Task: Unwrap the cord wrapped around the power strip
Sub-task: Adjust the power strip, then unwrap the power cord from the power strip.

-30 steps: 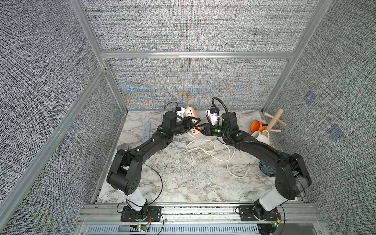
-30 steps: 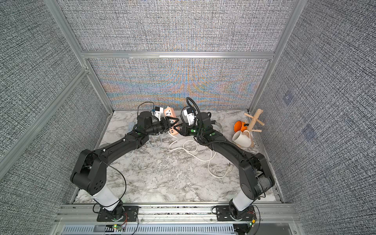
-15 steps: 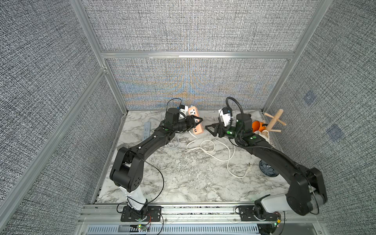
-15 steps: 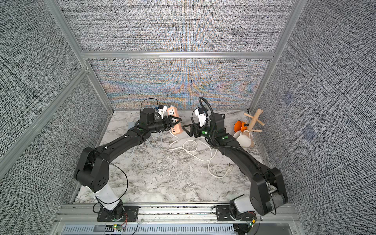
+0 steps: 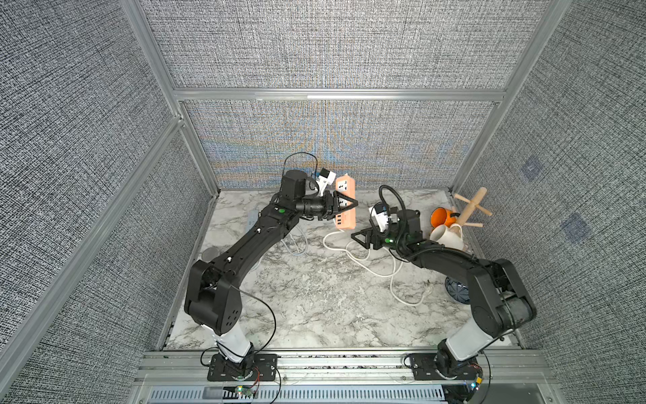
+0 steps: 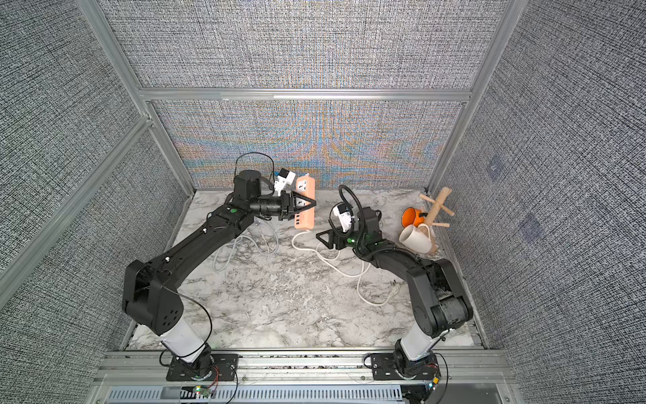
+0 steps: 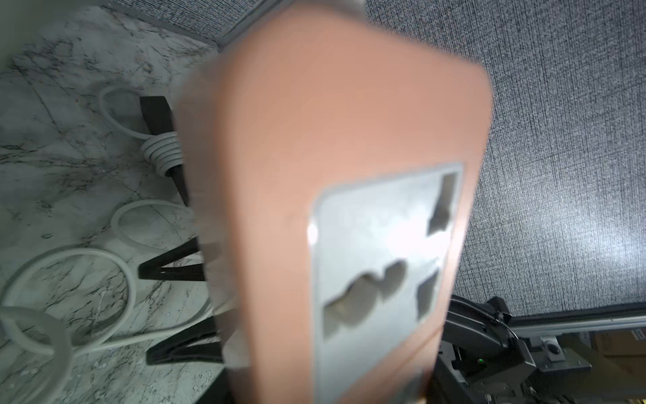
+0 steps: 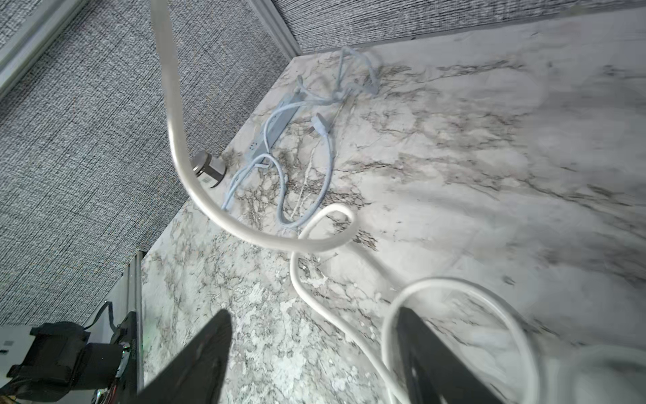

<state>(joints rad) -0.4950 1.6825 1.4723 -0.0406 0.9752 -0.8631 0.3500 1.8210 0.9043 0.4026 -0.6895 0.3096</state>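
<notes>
Left jaws clamp the orange plastic power strip (image 5: 345, 184), raised nr back wall; right jaws apart, seemingly empty, over its white cord (image 8: 244, 235) lying loose on marble worktop (image 5: 314, 307).

Grey woven-fabric wall panels (image 5: 314, 42) close in three sides, framed by silver aluminium bars (image 5: 335, 94). The back panel beyond the left claw (image 5: 346, 210) shimmers with rainbow moiré. Under the right claw (image 5: 360, 240) spreads a white marble-patterned counter (image 5: 314, 297) with grey veins, edged well in front of both claws by a ridged aluminium rail (image 5: 332, 360).
</notes>
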